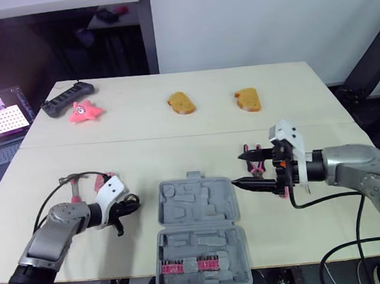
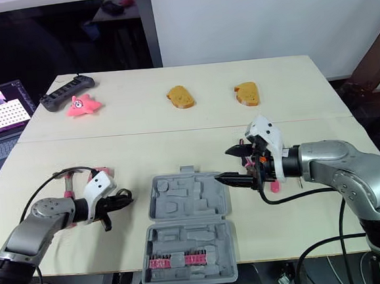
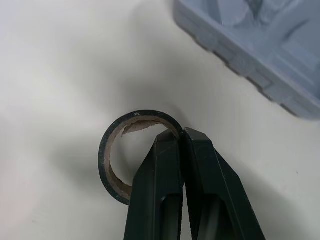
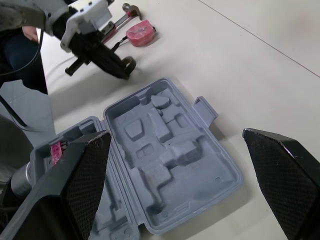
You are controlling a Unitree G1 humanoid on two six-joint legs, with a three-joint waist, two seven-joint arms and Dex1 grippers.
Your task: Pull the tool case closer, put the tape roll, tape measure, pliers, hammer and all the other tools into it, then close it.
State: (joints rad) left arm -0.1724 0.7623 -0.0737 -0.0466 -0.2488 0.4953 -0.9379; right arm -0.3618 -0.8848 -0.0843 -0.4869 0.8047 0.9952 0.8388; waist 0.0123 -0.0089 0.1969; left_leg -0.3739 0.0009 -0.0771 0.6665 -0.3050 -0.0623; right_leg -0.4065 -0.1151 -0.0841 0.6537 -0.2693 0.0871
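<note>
Well, the grey tool case (image 1: 198, 230) lies open on the table (image 1: 176, 130), near its front edge. Just to the left of the case, the left gripper (image 3: 182, 135) is pinched tight on the rim of the dark tape roll (image 3: 107, 167). The pink tape measure (image 4: 140, 34) and the hammer (image 4: 122, 17) lie close behind it. On the case's other side, the right gripper (image 1: 238, 169) hangs wide open by the pink pliers (image 1: 257, 170).

Bright even light on table (image 1: 196, 131); soft shadow beneath left pincer (image 3: 182, 136) (darkest by tape roll (image 3: 107, 165)).
</note>
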